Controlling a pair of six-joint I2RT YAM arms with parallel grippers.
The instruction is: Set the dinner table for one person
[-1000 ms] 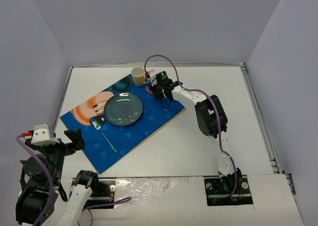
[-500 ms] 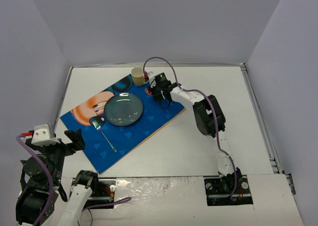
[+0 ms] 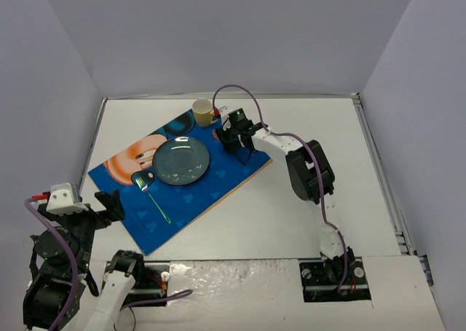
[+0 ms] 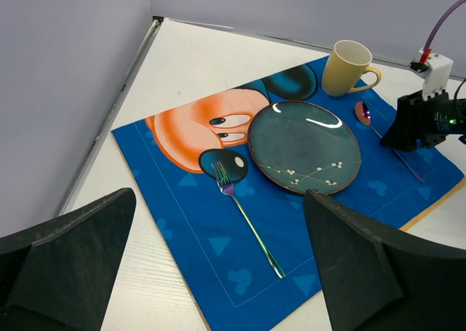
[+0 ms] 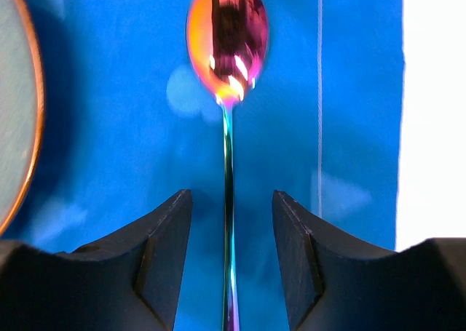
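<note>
A second ago the right gripper (image 5: 231,200) was pressed shut, just right of the plate (image 3: 180,160). Now its fingers stand parted on either side of the spoon's handle. The spoon (image 5: 227,33) lies on the blue placemat (image 3: 218,178) right of the plate, bowl pointing away from the arm. The handle seems to lie free of both fingers, though the close wrist view leaves its near end hard to judge. The left gripper (image 4: 220,194) is spread wide as before, hanging well to the near left of the plate and holding nothing.

The plate, the fork (image 3: 154,200) to its near left and the yellow mug (image 3: 202,112) just beyond it have not shifted.

The dinner table (image 3: 313,120) is a flat white rectangle with a thin metal rim along its edges. It lies under the placemat and reaches far out from the plate on every side, widest to the right.
</note>
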